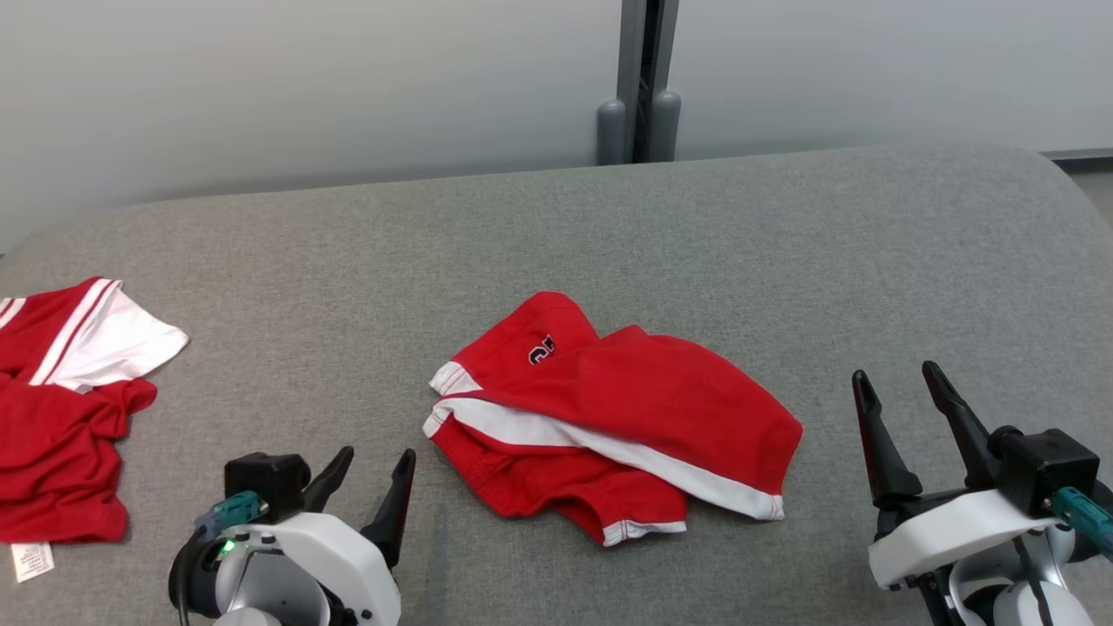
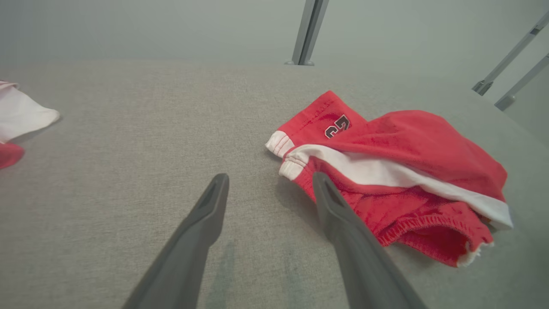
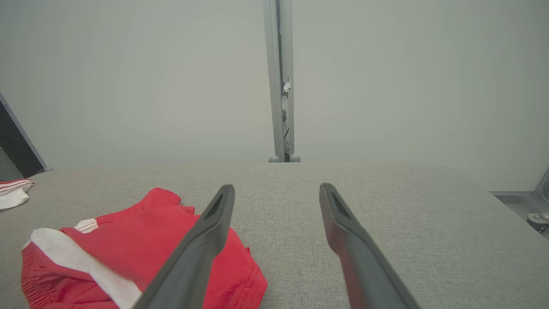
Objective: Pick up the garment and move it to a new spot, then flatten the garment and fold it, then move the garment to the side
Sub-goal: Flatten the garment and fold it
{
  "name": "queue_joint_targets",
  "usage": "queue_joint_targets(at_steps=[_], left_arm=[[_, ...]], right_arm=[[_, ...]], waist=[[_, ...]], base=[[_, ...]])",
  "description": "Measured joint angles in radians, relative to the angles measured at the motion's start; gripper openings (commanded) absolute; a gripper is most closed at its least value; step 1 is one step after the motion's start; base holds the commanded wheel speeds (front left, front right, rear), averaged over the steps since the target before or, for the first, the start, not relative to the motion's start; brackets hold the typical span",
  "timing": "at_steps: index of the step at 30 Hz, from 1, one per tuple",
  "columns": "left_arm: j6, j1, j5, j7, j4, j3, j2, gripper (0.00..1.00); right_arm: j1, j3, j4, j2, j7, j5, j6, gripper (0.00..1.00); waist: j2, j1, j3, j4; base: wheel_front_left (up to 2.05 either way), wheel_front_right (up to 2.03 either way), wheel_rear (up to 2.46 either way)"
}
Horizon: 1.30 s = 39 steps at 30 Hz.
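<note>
Table (image 1: pixel 609 226) with crumpled red shorts (image 1: pixel 643 409) at its middle, untouched.
Another red garment (image 1: pixel 61 435) lies at the table's left edge; left gripper (image 1: pixel 377 454) and right gripper (image 1: pixel 896 372) hover at the table's near side, both spread, empty. I'd worry a pinch catches one layer only, dragging the shorts bunched.

The garment (image 1: pixel 626 409) is red, with a white band along one edge, white-striped hems and a dark print outlined in white. The second garment (image 1: pixel 61 417) is red with a white panel, white stripes and a white label. The table (image 1: pixel 783 243) is mid-grey woven fabric. The left tool (image 1: pixel 377 454) and right tool (image 1: pixel 894 371) have black fingers, white housings and teal connectors. The wall (image 1: pixel 261 87) is pale grey
</note>
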Motion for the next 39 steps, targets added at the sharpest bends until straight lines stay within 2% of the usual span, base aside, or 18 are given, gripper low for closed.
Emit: queue_joint_targets(at_steps=[6,15,24,26,28,29,39], left_arm=[[-0.066,-0.066,-0.041,0.037,0.097,-0.027,-0.030,1.00],[-0.136,-0.146,-0.095,0.016,0.207,-0.018,-0.075,1.00],[-0.154,-0.167,-0.121,0.007,0.267,-0.010,-0.089,1.00],[-0.157,-0.171,-0.122,0.008,0.276,-0.013,-0.090,0.64],[-0.161,-0.174,-0.122,0.006,0.284,-0.015,-0.092,0.11],[-0.160,-0.175,-0.121,0.000,0.290,-0.015,-0.093,0.00],[-0.157,-0.190,-0.120,-0.014,0.342,-0.022,-0.107,0.00]], right_arm=[[-0.013,0.015,0.012,0.000,-0.004,0.003,0.000,1.00],[-0.021,0.035,0.030,0.000,-0.013,0.012,0.000,1.00],[-0.021,0.050,0.044,0.000,-0.019,0.023,0.000,1.00],[-0.024,0.051,0.046,0.000,-0.021,0.026,0.000,1.00],[-0.028,0.053,0.047,0.000,-0.022,0.029,0.000,1.00],[-0.030,0.054,0.048,0.000,-0.022,0.029,0.000,1.00],[-0.040,0.056,0.052,0.000,-0.027,0.032,0.000,1.00]], waist=[[0.0000,0.0000,0.035,-0.026],[0.0001,0.0000,0.085,-0.061],[0.0000,0.0000,0.102,-0.072],[0.0000,0.0001,0.104,-0.072],[0.0000,0.0000,0.106,-0.073],[0.0000,0.0000,0.106,-0.073],[0.0000,0.0000,0.110,-0.073]], base=[[0.00,0.00,0.00],[0.00,0.00,0.00],[0.00,0.00,0.00],[0.00,0.00,0.00],[0.00,0.00,0.00],[0.00,0.00,0.00],[0.00,0.00,0.00]])
